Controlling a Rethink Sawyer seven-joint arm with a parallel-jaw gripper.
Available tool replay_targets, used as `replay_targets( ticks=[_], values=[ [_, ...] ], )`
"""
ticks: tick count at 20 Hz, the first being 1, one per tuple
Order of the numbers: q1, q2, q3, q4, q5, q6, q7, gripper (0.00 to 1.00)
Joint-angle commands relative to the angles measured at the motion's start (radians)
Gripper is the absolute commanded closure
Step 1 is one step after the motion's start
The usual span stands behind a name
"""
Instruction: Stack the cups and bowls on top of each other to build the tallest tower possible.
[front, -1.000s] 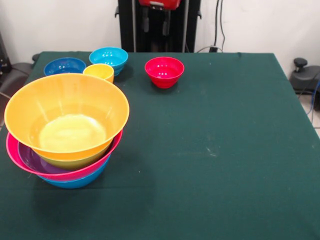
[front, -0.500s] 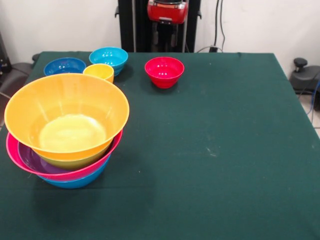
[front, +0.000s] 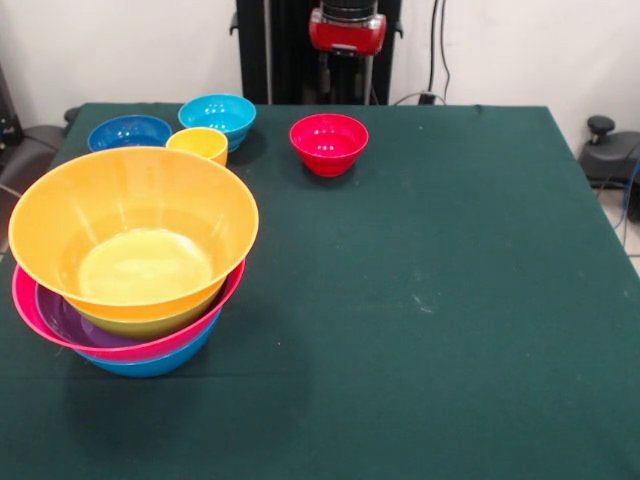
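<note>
The tower (front: 130, 250) stands at the table's left: a large orange bowl (front: 135, 215) on top, nested over a green bowl (front: 150, 323), a purple bowl (front: 62, 318), a pink bowl (front: 205, 322) and a blue bowl (front: 150, 366). A small red bowl (front: 328, 142) stands alone at the far middle. A light blue bowl (front: 217, 114), a dark blue bowl (front: 129, 132) and the yellow-orange cup (front: 198, 144) cluster at the far left. My gripper (front: 347, 40), with a red body, hangs at the top edge just behind the red bowl. The red cup is out of view.
The green table (front: 450, 300) stretches to the right and the front. The black pedestal (front: 280, 50) rises behind the far edge. Cables and a black device (front: 605, 150) lie beyond the right edge.
My gripper has come down into the picture from the top edge and shifted a little to the right, toward the red bowl. The bowls and the cup have not moved.
</note>
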Motion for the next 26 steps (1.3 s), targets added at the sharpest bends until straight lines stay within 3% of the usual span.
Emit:
replay_targets(
  ticks=[1,7,26],
  values=[
    [0.04,0.158,0.072,-0.158,0.096,-0.107,0.195,0.0],
    [0.052,0.168,0.075,-0.17,0.133,-0.132,0.186,0.0],
    [0.007,0.228,0.119,-0.296,0.099,-0.135,0.153,0.0]
  ],
)
